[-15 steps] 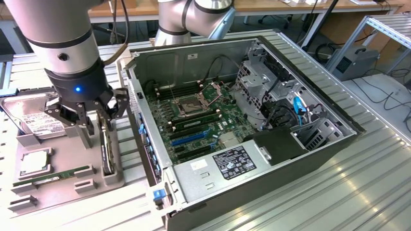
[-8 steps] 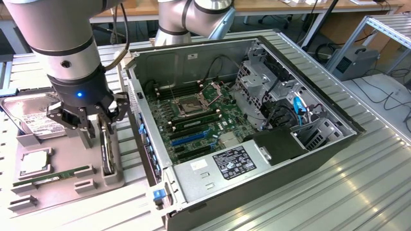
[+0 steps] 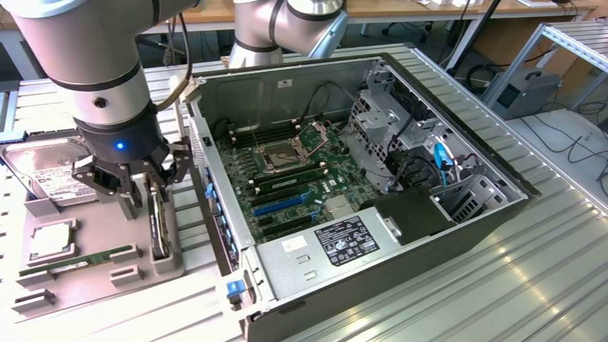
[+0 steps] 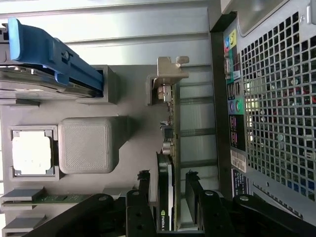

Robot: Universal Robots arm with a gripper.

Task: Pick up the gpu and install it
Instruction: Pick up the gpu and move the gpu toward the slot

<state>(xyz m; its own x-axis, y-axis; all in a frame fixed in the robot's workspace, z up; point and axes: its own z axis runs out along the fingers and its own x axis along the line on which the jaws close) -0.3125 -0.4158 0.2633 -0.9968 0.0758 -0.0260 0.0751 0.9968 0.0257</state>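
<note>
The gpu [image 4: 168, 148] stands on edge in a slot of the grey holder tray [image 4: 133, 148], a thin dark card with its silvery bracket [image 4: 170, 74] at the far end. My gripper [image 4: 168, 180] is open and straddles the card nearer its middle. One dark finger [image 4: 144, 180] stands on either side, with a gap to the card on both. In the exterior view my gripper [image 3: 144, 203] hangs low over the gpu [image 3: 161, 235], at the edge of the holder tray [image 3: 105, 281] beside the computer case [image 3: 399, 235].
The tray also holds a silver hard drive [image 3: 48, 174], a CPU [image 3: 50, 242] and a green memory stick [image 3: 81, 260]. The case lies open at the exterior view's right, showing its motherboard [image 3: 285, 178] and blue expansion slots [image 3: 280, 205]. The case's perforated rear panel [image 4: 276, 108] is close beside the card.
</note>
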